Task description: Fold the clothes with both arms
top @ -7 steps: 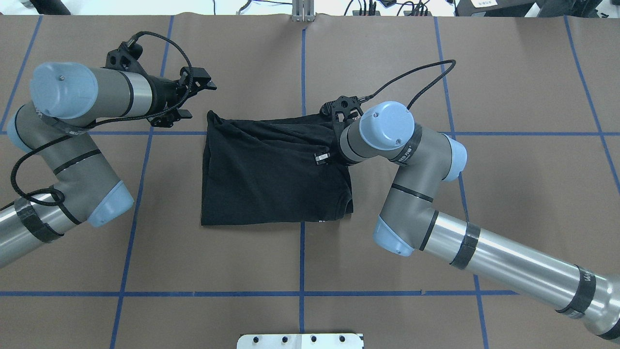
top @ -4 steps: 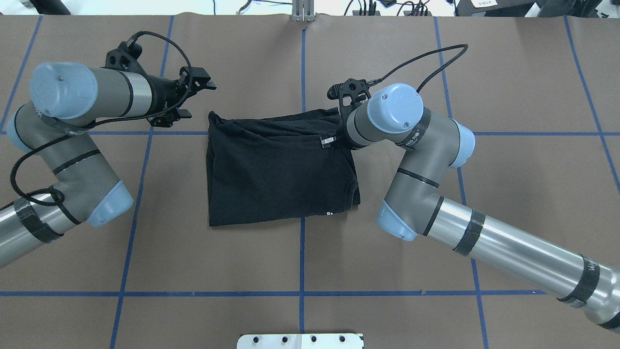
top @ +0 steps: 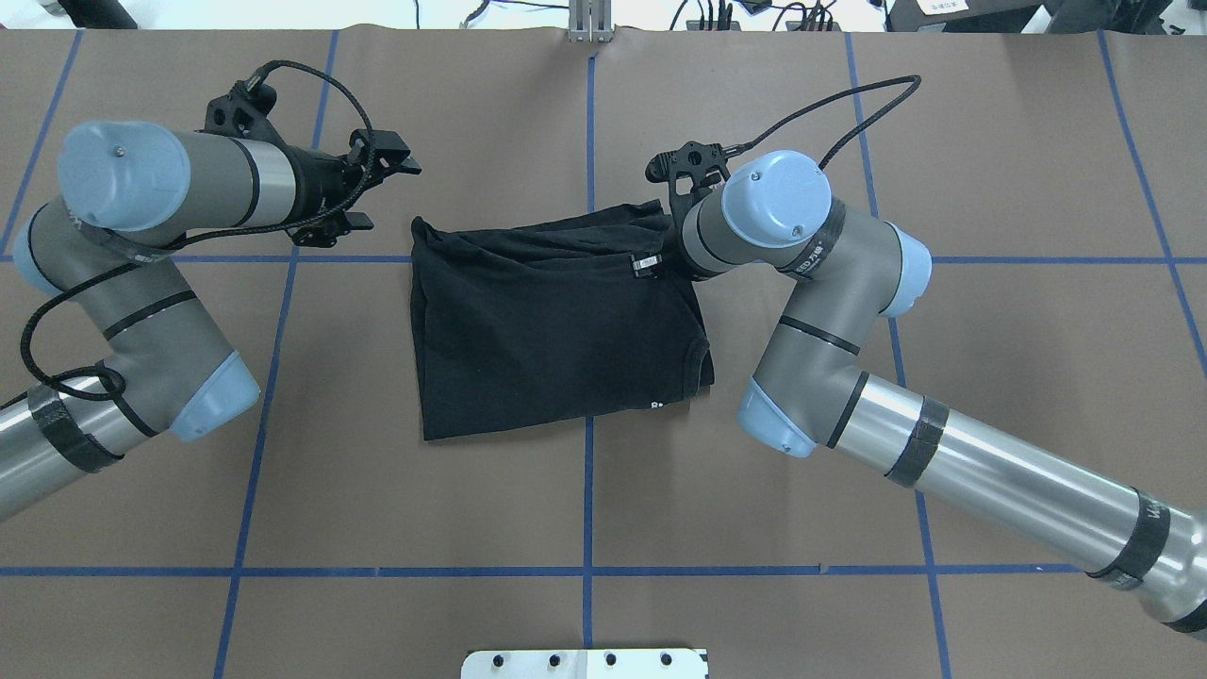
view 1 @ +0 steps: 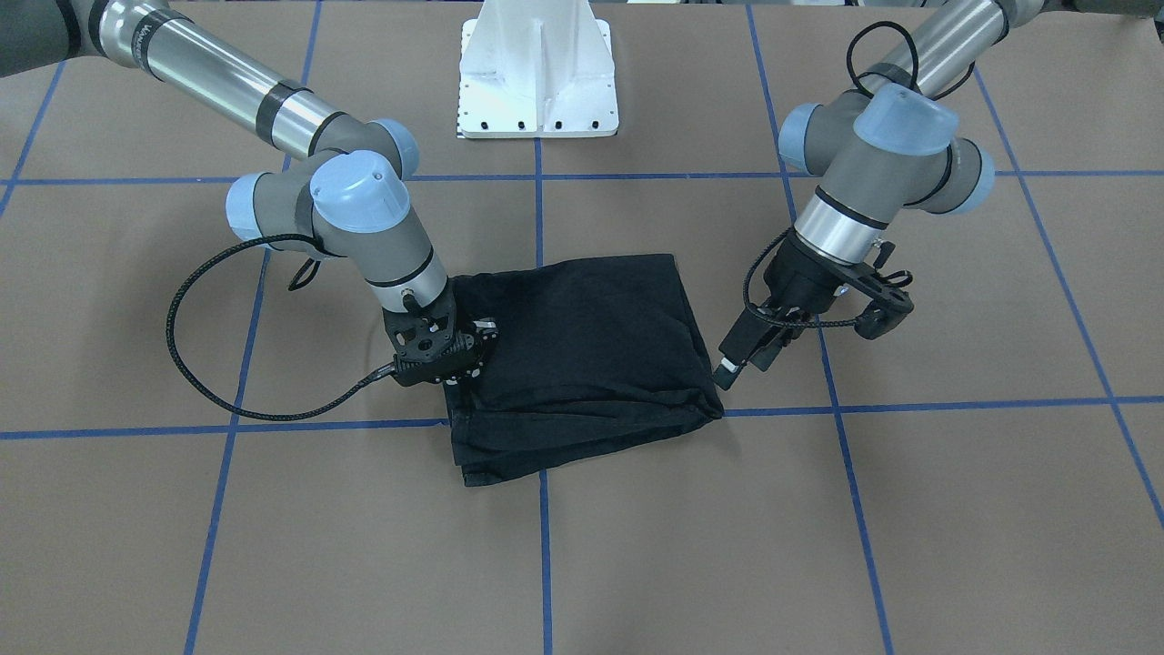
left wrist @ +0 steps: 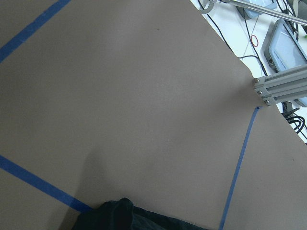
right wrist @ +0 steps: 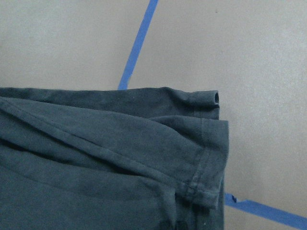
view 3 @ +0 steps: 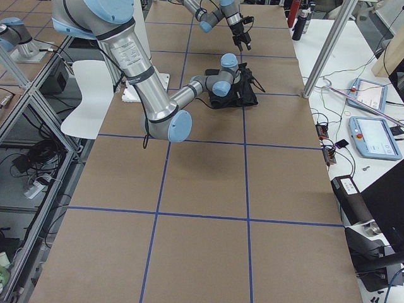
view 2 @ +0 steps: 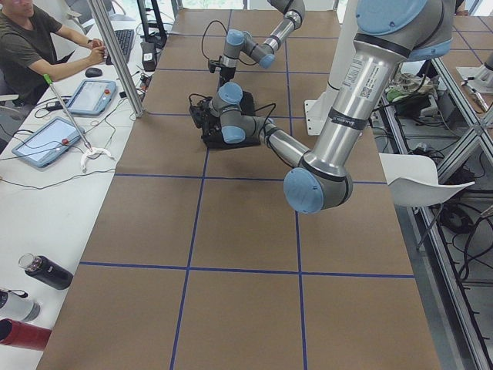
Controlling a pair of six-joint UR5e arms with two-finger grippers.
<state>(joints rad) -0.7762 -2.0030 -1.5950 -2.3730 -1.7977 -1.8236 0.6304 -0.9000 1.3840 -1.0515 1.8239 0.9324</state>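
The right gripper [top: 651,267] points down and is closed on the black T-shirt [top: 556,330], pinching the cloth at the shirt's 1 o'clock corner (clock read in the overhead view, with 12 pointing away from the robot). Its fingers are largely hidden under the wrist, so the exact bite cannot be seen. Its wrist camera looks straight onto a hemmed sleeve edge [right wrist: 206,158] and rumpled layers of dark fabric.

The left gripper [top: 391,195] hangs with its jaws spread wide and holds nothing. It sits just off the shirt's 10 o'clock corner, apart from the cloth; its wrist camera catches only a bit of that corner at the bottom of its view.

The T-shirt lies folded into a rough rectangle in the middle of the brown worktop [top: 424,528], straddling the centre line of the blue tape grid [top: 587,490]. The far edge is bunched into ridges, the neckline curves at about 4 o'clock, and a small white mark peeks out on the near edge.

The right arm [top: 990,490] reaches in from 4 o'clock, and the left arm [top: 141,283] from 8 o'clock.
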